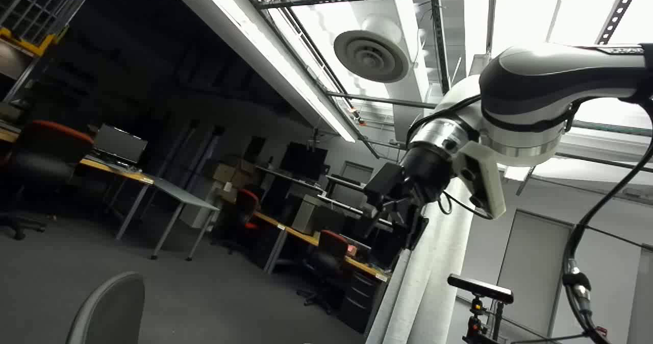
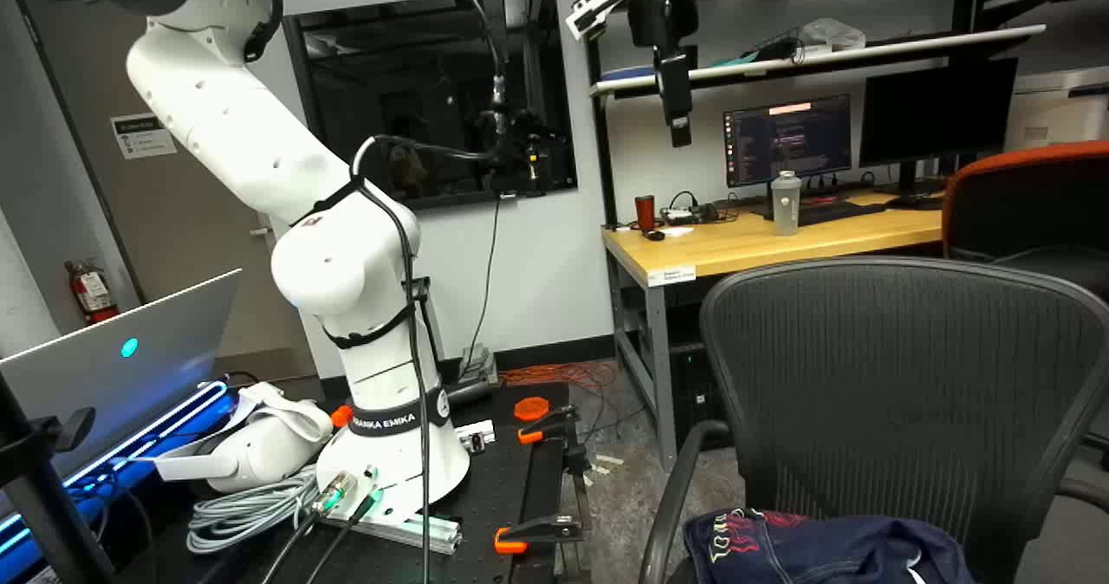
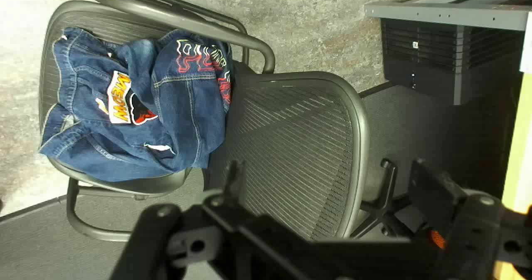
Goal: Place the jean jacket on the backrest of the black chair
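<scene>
1 blk. mesh-backed chair (image 3: 297,147): L to ctr., wrist view. 1 dk.-blue denim jacket (image 3: 176,116) w/ coloured patches: crumpled on chair's seat (image 3: 124,25), L of frame. 1 blk. two-fingered hand (image 3: 330,174): btm., jaws spread, released.

Dark blue denim jacket (image 3: 137,97) on the seat (image 3: 110,22) of the black mesh armchair (image 3: 291,143). In an exterior view, armchair before the front edge of the wood-topped table (image 2: 719,244); red cylindrical tumbler (image 2: 645,213) by the table's left edge; grey cylindrical bottle (image 2: 786,204) to its right, near front edge.
</scene>
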